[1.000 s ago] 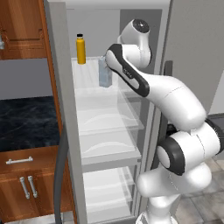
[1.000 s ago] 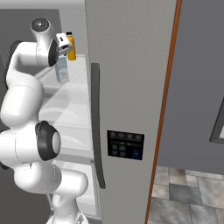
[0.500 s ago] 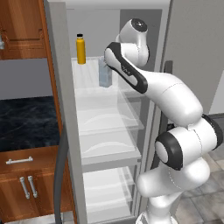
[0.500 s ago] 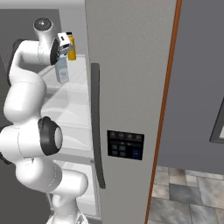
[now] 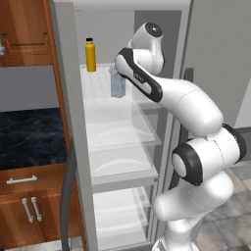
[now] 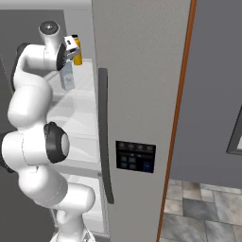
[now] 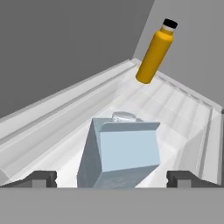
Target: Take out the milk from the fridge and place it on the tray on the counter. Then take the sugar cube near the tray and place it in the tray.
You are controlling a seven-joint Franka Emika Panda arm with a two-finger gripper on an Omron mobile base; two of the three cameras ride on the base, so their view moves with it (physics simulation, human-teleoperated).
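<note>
The milk is seen upright on the top glass shelf of the fridge, directly ahead of the pincer and between its two dark fingertips, which stand spread apart on either side without touching it. The yellow bottle stands farther back on the same shelf. Compared with a second ago, the forearm has been pushed a little deeper toward the carton. The arm is raised and bent over into the upper compartment.

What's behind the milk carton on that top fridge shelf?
Behind the milk, farther back on the fridge shelf, stands a yellow bottle with a black cap. The shelf patch hidden directly behind the carton cannot be seen.
</note>
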